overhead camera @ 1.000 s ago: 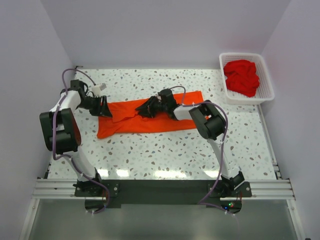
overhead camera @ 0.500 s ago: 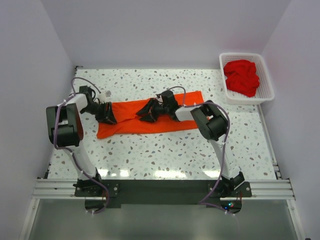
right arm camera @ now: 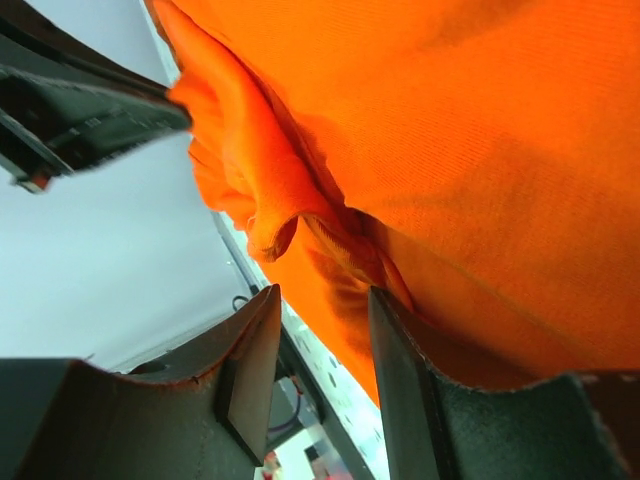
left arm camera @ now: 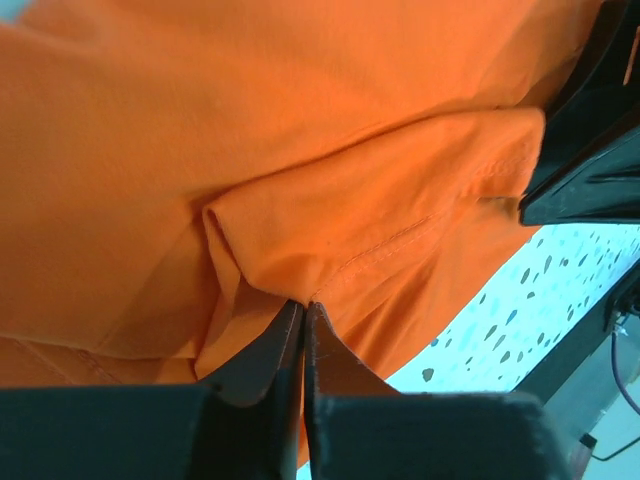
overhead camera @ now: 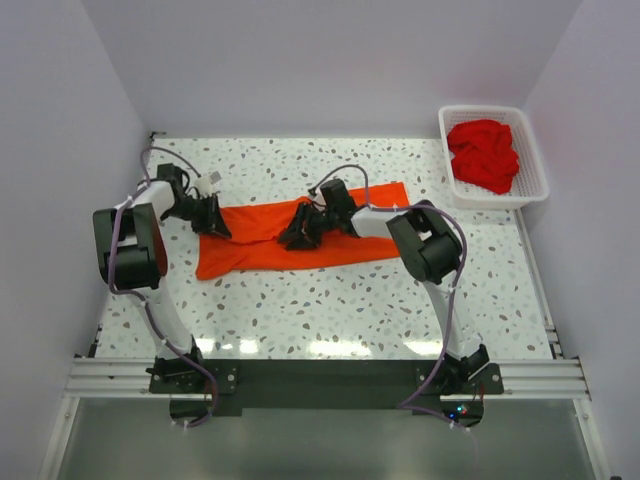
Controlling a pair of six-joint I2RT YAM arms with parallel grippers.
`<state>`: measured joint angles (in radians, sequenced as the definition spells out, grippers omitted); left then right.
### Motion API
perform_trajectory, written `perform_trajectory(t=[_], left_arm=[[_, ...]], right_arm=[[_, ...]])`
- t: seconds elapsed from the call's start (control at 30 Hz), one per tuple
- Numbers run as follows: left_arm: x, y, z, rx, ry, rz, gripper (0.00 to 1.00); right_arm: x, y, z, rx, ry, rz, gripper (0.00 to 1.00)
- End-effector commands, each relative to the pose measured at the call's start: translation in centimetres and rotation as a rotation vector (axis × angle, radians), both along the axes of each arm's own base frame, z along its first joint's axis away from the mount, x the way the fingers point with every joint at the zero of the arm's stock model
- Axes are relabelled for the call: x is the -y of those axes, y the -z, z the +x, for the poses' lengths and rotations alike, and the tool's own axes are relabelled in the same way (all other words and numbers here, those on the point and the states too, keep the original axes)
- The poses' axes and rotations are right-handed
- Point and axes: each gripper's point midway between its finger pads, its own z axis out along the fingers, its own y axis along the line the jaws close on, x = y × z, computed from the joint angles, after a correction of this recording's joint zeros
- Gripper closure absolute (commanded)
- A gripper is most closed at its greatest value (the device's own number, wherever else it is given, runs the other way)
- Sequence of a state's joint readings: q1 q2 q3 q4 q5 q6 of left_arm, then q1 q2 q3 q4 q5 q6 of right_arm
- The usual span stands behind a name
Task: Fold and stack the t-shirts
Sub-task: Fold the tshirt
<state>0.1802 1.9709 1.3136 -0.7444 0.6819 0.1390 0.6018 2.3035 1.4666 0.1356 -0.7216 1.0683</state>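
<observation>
Orange-red t-shirt (overhead camera: pixel 260 250) lies as a long, flattened band across the middle of the speckled table (overhead camera: pixel 330 300), beyond the two arm bases at the near edge.

Left gripper (overhead camera: pixel 213 218) sits at the shirt's left end, low on the cloth. In its wrist view we see the fingers (left arm camera: pixel 265 350) pressed together with a fold of hem pinched between the tips, the cloth puckering up from the pinch.

Right gripper (overhead camera: pixel 300 232) is near the shirt's middle, where the cloth is gathered into a ridge. In its wrist view the fingers (right arm camera: pixel 250 350) stand apart, a rolled lip of orange cloth just off the tips; we see no pinch there. Each wrist camera catches the other gripper's black body at the frame edge, so the two work close along the same garment.

Far right corner: white lattice basket (overhead camera: pixel 490 200), holding crumpled deeper red t-shirts (overhead camera: pixel 484 155), well apart from both grippers.
</observation>
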Motion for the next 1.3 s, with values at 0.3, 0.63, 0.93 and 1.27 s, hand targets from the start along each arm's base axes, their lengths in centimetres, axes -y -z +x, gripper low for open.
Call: perform_trajectory(t=[0.3, 0.63, 0.93, 1.27], left_arm=[[-1.2, -4.4, 2.2, 0.183, 0.052, 0.001, 0.42], [-4.9, -3.9, -7.7, 0.147, 0.336, 0.126, 0.4], [-6.8, -0.4, -9.3, 0.08, 0.399, 0.24, 0.36], [-5.0, 0.7, -8.8, 0.077, 0.419, 0.172, 0.55]], right_arm=[[0.3, -5.8, 0.7, 0.214, -0.157, 0.035, 0.53], [11.8, -8.6, -2.7, 0.518, -0.599, -0.245, 0.52], [28.4, -3.6, -1.4, 0.388, -0.687, -0.743, 0.56], [31.8, 0.7, 1.5, 0.385, -0.685, -0.895, 0.59]])
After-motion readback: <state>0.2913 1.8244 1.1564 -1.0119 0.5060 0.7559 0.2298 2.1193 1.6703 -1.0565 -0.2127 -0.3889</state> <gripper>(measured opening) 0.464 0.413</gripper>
